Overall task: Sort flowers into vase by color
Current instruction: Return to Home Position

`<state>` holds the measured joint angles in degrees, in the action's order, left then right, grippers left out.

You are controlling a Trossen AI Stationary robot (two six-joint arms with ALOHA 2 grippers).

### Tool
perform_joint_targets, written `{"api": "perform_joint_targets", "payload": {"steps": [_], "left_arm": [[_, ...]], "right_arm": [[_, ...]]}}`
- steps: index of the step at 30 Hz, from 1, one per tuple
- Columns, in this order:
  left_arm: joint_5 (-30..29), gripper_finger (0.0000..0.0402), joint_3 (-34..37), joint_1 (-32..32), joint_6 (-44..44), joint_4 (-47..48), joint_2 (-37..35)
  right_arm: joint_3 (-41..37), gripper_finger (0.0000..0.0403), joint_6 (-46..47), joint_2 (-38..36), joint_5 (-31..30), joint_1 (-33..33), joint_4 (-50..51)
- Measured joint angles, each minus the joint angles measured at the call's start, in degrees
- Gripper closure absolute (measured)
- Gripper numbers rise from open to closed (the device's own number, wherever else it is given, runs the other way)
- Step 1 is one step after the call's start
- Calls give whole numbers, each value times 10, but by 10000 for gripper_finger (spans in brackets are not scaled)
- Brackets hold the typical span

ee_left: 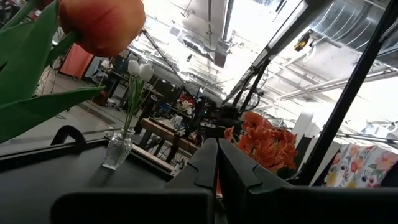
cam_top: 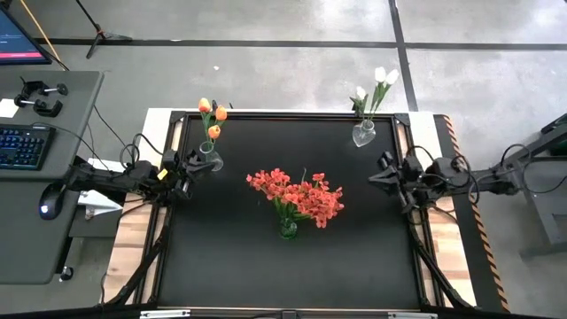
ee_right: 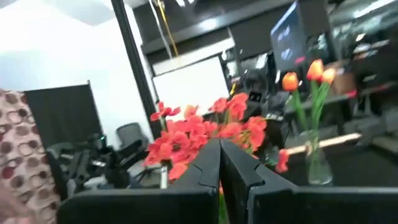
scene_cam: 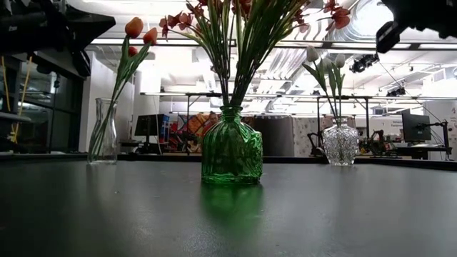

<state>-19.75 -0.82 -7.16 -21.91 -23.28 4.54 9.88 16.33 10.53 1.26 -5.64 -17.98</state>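
3 orange tulips [cam_top: 221, 113], 3 white tulips [cam_top: 379, 74], red bunch [cam_top: 297, 195]; L gripper [ee_left: 217, 149], R gripper [ee_right: 219, 149] closed.

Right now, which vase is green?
The middle vase, holding the bushy red-orange blossoms. The orange tulips' vase and the white tulips' vase are clear glass.

Shows a ribbed green glass vase [scene_cam: 231, 146] at the middle of the dark matte tabletop [scene_cam: 228, 221], holding bushy red-orange blossoms [scene_cam: 214, 14]; farther back left, a tall clear glass vase [scene_cam: 103, 132] with orange tulips [scene_cam: 134, 27]; farther back right, a round patterned clear glass vase [scene_cam: 340, 144] with white tulips [scene_cam: 312, 53]
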Motion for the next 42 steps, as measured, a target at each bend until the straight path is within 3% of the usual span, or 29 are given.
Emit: {"api": "perform_joint_targets", "payload": {"steps": [7, 10, 18, 22, 34, 42], "left_arm": [[0, 402, 0, 0, 0, 0, 0], [0, 402, 0, 0, 0, 0, 0], [1, 402, -1, 0, 0, 14, 1], [1, 402, -1, 0, 0, 13, 1], [0, 402, -1, 0, 0, 14, 1], [0, 402, 0, 0, 0, 15, 1]], "right_arm": [[-24, 403, -18, -106, 20, 38, 69], [-27, 403, -25, -100, 24, 39, 83], [-93, 403, -17, -98, 25, 36, -7], [-93, 403, -61, -100, 23, 36, -22], [-93, 403, -33, -99, 9, 36, 170], [-92, 403, -33, -90, 7, 36, 176]]}}
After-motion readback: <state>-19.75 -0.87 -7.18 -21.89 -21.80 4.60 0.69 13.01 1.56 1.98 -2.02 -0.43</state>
